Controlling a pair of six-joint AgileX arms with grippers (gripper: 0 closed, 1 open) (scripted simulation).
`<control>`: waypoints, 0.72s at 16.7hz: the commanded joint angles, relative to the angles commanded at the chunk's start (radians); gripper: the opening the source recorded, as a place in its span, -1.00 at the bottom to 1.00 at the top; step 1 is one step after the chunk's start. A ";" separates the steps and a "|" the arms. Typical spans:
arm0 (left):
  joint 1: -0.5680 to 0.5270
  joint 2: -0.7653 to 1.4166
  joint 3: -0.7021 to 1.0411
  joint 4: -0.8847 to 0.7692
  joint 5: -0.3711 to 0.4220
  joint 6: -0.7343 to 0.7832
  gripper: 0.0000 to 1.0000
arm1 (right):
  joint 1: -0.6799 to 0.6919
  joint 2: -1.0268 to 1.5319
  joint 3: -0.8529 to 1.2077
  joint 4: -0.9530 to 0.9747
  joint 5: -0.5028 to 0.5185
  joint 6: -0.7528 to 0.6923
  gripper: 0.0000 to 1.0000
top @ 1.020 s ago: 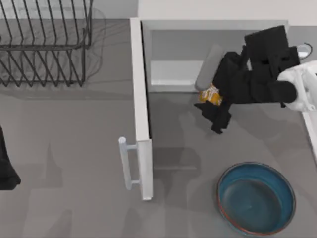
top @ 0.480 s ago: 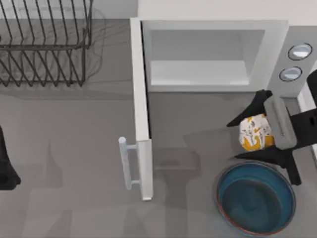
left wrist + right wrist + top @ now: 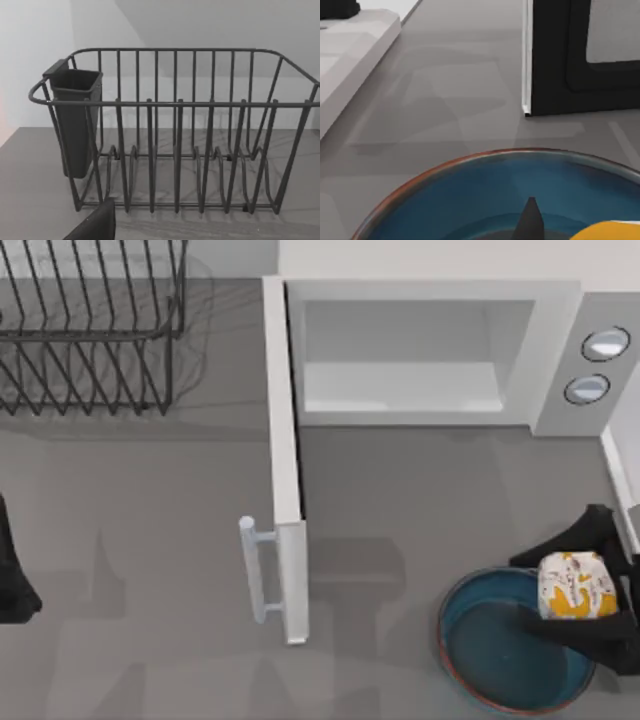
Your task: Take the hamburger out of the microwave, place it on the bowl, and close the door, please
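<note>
The hamburger (image 3: 576,585), cream with orange patches, hangs over the right edge of the blue bowl (image 3: 490,640). My right gripper (image 3: 578,590) is shut on it, one dark finger on either side. In the right wrist view the bowl (image 3: 470,200) lies just below, with a dark fingertip (image 3: 530,220) and a yellow bit of hamburger (image 3: 612,232) above it. The white microwave (image 3: 430,290) stands at the back with its cavity bare. Its door (image 3: 285,460) swings out toward the front, handle (image 3: 253,570) on its left side. My left arm (image 3: 10,580) stays parked at the table's left edge.
A black wire dish rack (image 3: 90,330) stands at the back left, and the left wrist view shows the rack (image 3: 175,150) with a dark cup holder (image 3: 75,120). Two round knobs (image 3: 605,343) sit on the microwave's right panel. Bare grey table lies between door and bowl.
My right gripper carried the hamburger out of the microwave's mouth, to the right and toward the front, and now holds it over the bowl's right edge. The door and left arm have not moved.
</note>
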 joint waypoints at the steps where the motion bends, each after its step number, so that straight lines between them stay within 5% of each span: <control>1: 0.000 0.000 0.000 0.000 0.000 0.000 1.00 | -0.006 0.008 -0.007 -0.010 -0.011 -0.014 -1.00; 7: 0.000 0.000 0.000 0.000 0.000 0.000 1.00 | -0.008 -0.018 0.013 -0.086 -0.029 -0.012 -1.00; 12: 0.000 0.000 0.000 0.000 0.000 0.000 1.00 | 0.005 -0.016 0.018 0.073 -0.055 0.112 -1.00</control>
